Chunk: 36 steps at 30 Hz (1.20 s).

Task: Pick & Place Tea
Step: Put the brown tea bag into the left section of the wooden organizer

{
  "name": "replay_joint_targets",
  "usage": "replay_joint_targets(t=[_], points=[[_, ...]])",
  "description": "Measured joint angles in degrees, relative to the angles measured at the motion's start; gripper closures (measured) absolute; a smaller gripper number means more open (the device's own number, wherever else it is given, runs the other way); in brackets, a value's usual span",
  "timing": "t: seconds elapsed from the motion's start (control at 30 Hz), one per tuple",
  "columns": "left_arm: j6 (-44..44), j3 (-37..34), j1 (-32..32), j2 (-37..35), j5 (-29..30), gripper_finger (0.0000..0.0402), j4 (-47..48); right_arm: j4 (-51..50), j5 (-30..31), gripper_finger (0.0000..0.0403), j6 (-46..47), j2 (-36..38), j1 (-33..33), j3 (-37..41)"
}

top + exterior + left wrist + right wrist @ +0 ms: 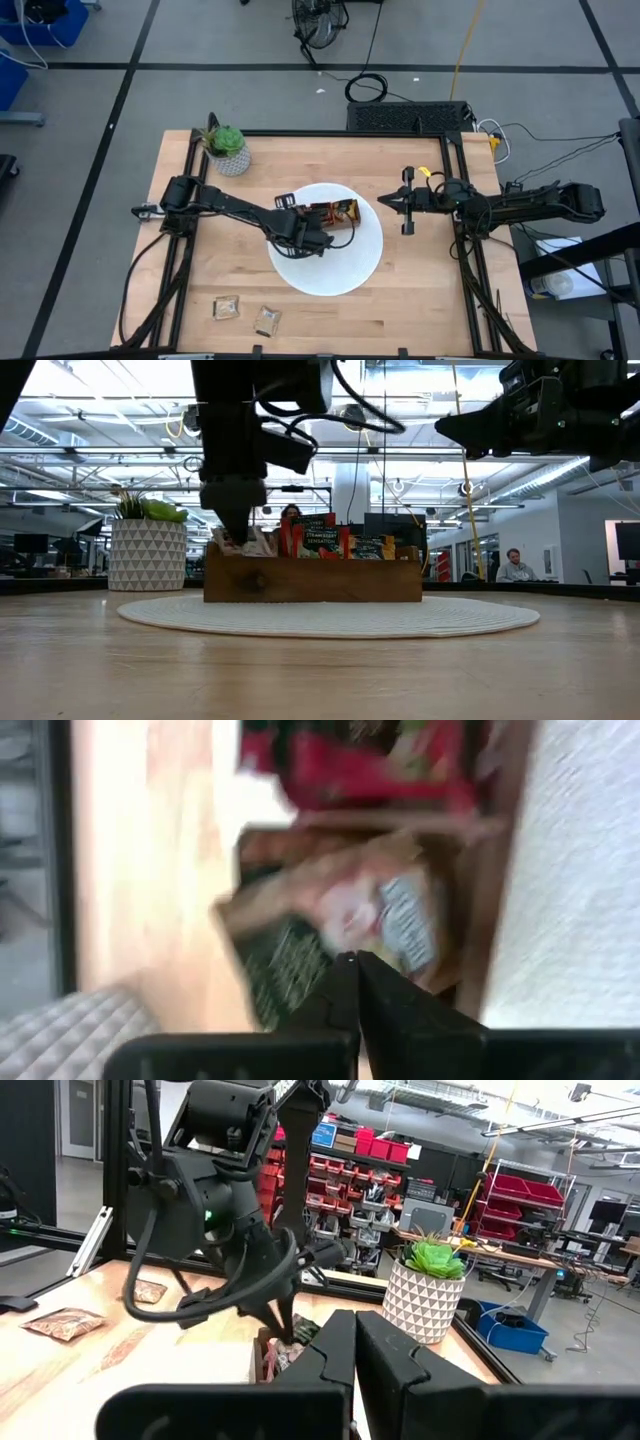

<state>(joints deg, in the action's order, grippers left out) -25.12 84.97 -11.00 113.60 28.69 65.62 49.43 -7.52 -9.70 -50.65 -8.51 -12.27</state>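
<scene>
Left gripper [232, 525] fingers pressed together, tip down among pale tea sachets [243, 543] in the tray [312, 580] end compartment; can't tell if it holds one. Red and yellow sachets upright alongside. Tray on plate [365, 262], table centre. Two sachets [246, 314] near front edge. Right gripper [391, 201] closed, beside plate.

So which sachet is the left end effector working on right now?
Start at the round white plate mid-table; the wooden tray sits on it. The left end effector dips into the tray's end compartment nearest the potted plant, onto a pale sachet, not the red ones beside it.
</scene>
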Motion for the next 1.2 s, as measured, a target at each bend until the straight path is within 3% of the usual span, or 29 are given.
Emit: replay_joint_targets(t=[0.27,0.47,0.6,0.67,0.83,1.07,1.2], points=[[-7.0,0.8,0.0,0.0,7.3,0.0379,9.2,-0.1,0.0,0.0403,0.0,0.0,0.0,0.0],[-8.4,0.8,-0.1,-0.4,7.5,0.0398,10.1,-0.6,0.0,0.0403,-0.2,0.0,0.0,0.0],[-14.7,0.8,-1.6,-4.2,7.2,0.0383,11.5,-0.6,0.0,0.0403,-0.2,0.0,0.0,0.0],[-19.3,0.6,-3.4,-6.5,3.7,0.037,9.1,-0.5,0.0,0.0403,-0.2,0.0,0.0,0.0],[-19.7,0.5,-7.0,-9.5,-14.7,0.0326,4.7,-0.4,0.2,0.0403,-0.4,0.0,-0.1,0.0],[-24.6,0.1,-14.3,-9.5,-17.7,0.0253,5.1,0.7,0.1,0.0403,0.6,0.0,-0.1,0.0],[-30.2,-0.1,-18.7,-9.5,-25.9,0.0227,4.5,1.0,0.0,0.0403,1.7,0.0,0.0,0.0]])
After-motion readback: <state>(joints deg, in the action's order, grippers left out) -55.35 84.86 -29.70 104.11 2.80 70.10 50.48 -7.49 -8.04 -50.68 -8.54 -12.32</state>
